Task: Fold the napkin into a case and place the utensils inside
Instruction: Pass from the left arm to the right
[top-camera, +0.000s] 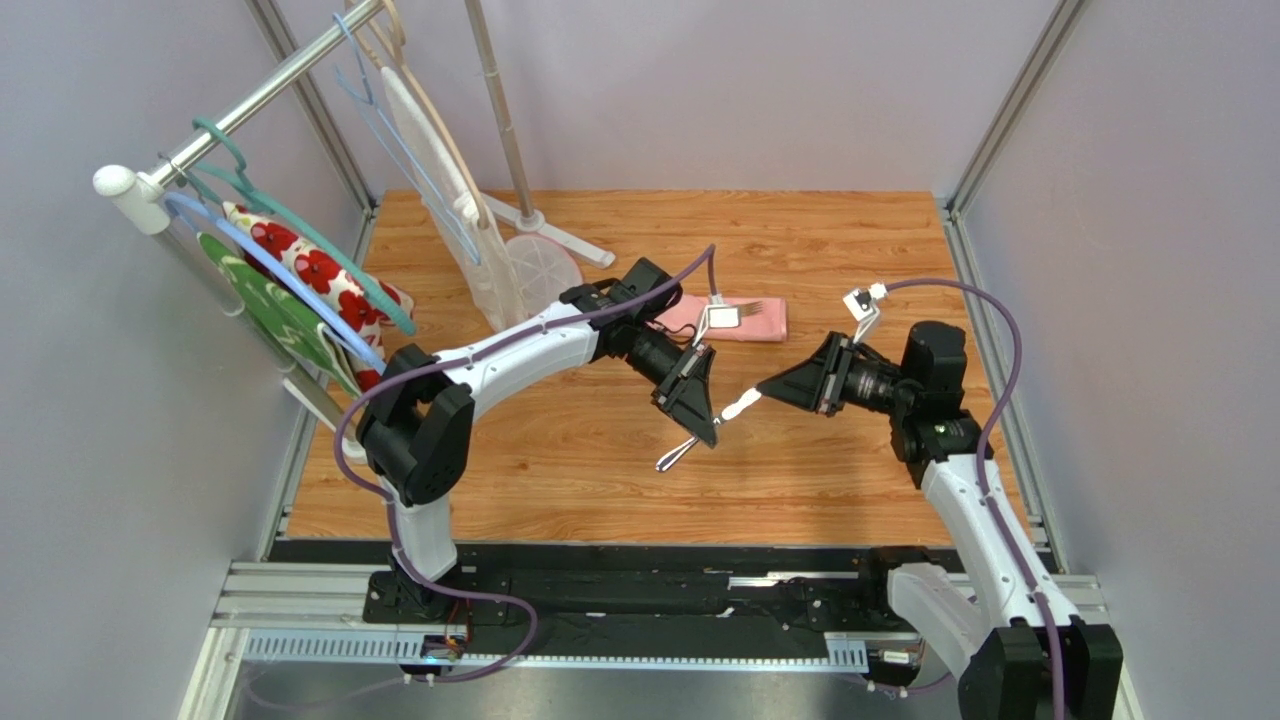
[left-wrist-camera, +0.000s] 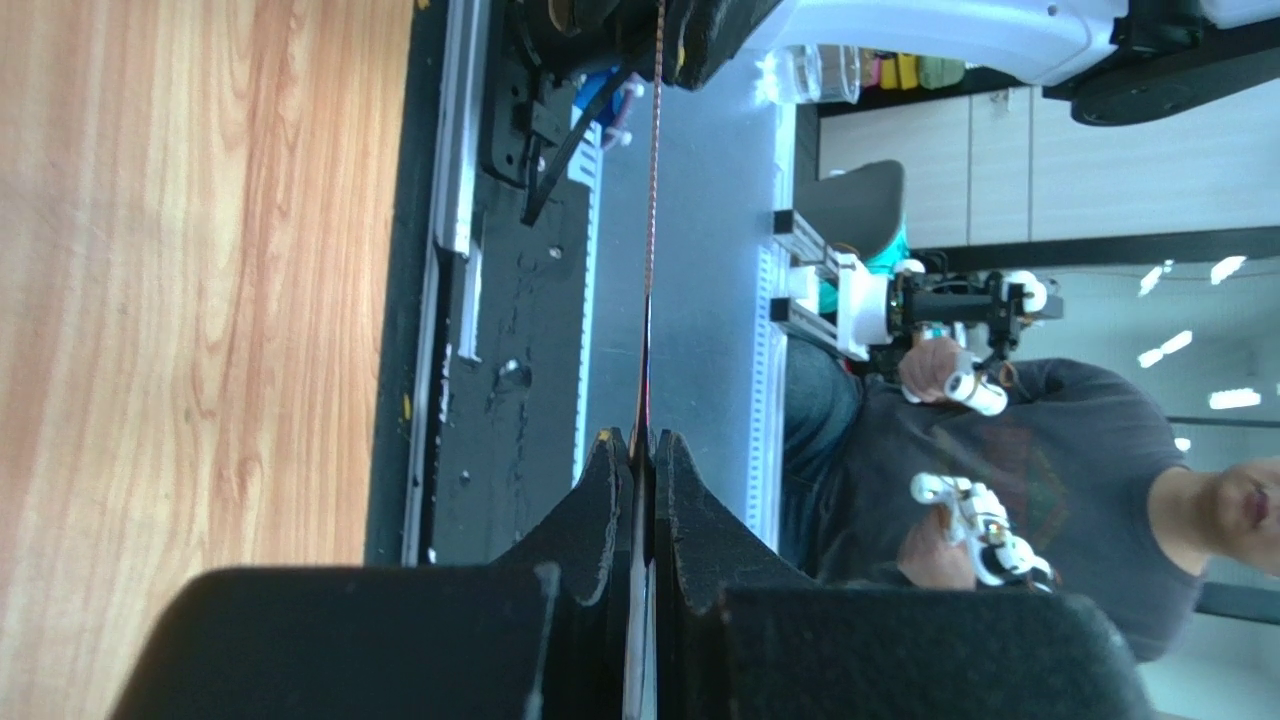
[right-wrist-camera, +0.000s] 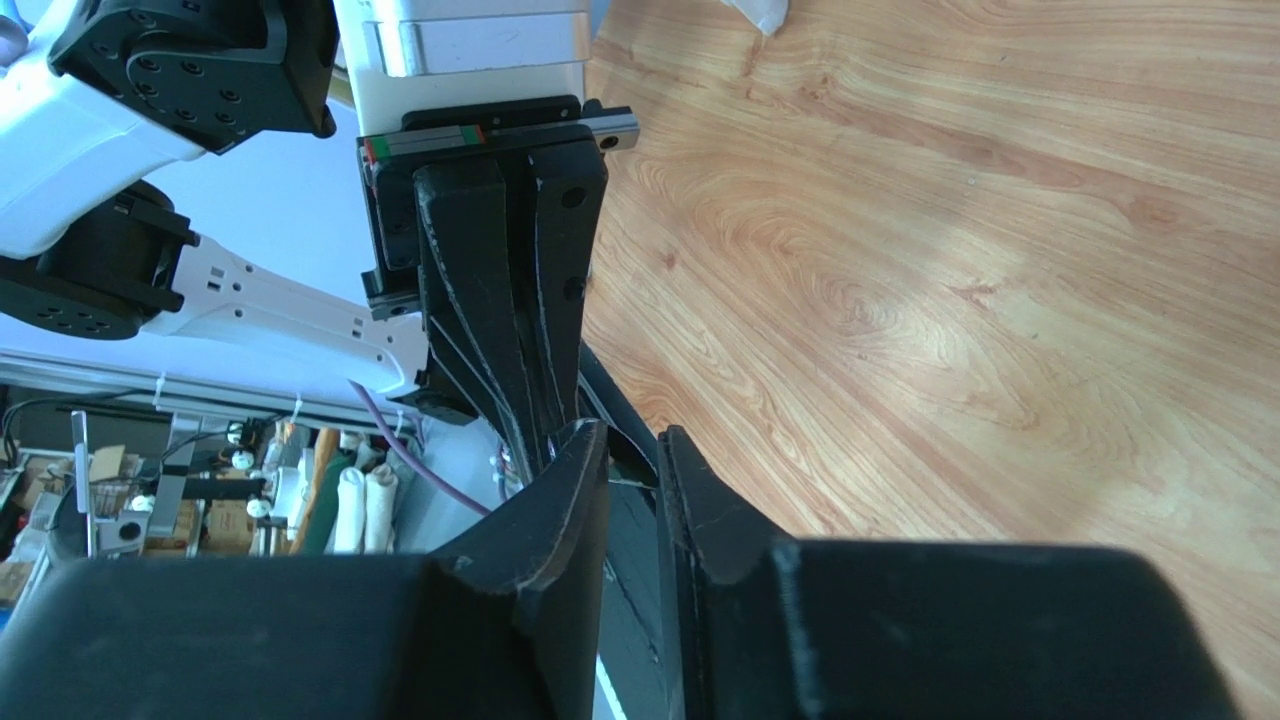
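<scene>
The pink napkin (top-camera: 747, 318) lies folded into a narrow case on the wooden table (top-camera: 842, 480) at mid-back, partly hidden by my left arm. My left gripper (top-camera: 703, 431) hangs above the table's middle, shut on the middle of a slim silver utensil (top-camera: 676, 450). That utensil shows edge-on in the left wrist view (left-wrist-camera: 652, 180), between the shut jaws of the left gripper (left-wrist-camera: 642, 443). My right gripper (top-camera: 762, 393) faces it from the right, tips at the utensil's pale end. In the right wrist view the right gripper (right-wrist-camera: 634, 443) has its jaws a narrow gap apart. A silver fork lies on the napkin.
A clothes rack (top-camera: 226, 128) with hangers, a red-flowered cloth (top-camera: 308, 267) and a green cloth (top-camera: 278, 323) stands at the back left. A white stand (top-camera: 519, 240) rises behind my left arm. Grey walls close the sides, and a black rail (top-camera: 646, 578) runs along the near edge.
</scene>
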